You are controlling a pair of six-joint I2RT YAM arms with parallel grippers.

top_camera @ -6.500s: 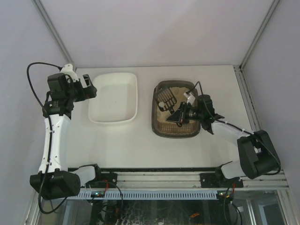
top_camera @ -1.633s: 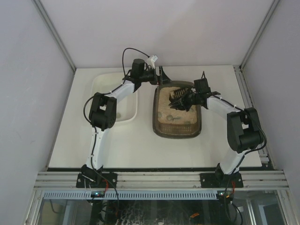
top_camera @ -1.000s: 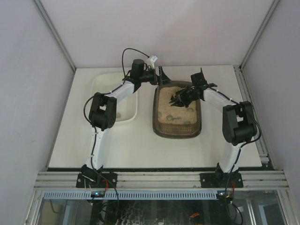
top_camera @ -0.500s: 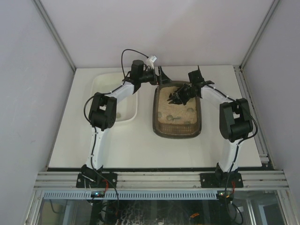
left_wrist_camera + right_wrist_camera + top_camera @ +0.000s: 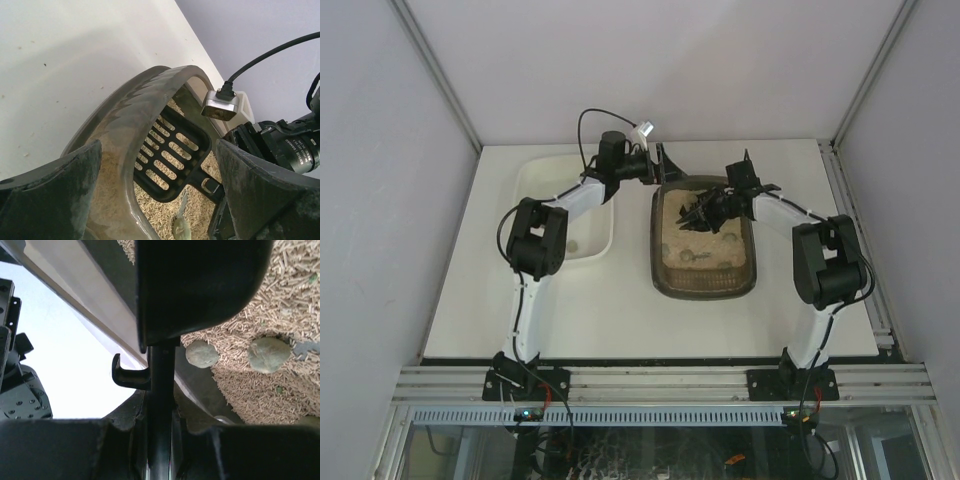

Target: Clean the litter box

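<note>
Near the table's (image 5: 620,310) far edge, nudged the litter box (image 5: 705,268) slightly rightward, held the left gripper (image 5: 665,172) wide apart astride its far rim and the right gripper (image 5: 721,206) clamped on the scoop (image 5: 696,214), likely still mid-scoop.

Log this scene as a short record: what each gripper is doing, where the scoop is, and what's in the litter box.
left gripper: open, fingers either side of the litter box rim at its far left corner
right gripper: shut on the handle of the scoop
scoop position: black slotted head inside the box, at its far end
litter: beige pellets with grey-green lumps lying on them
white tub: on the table, left of the litter box
</note>
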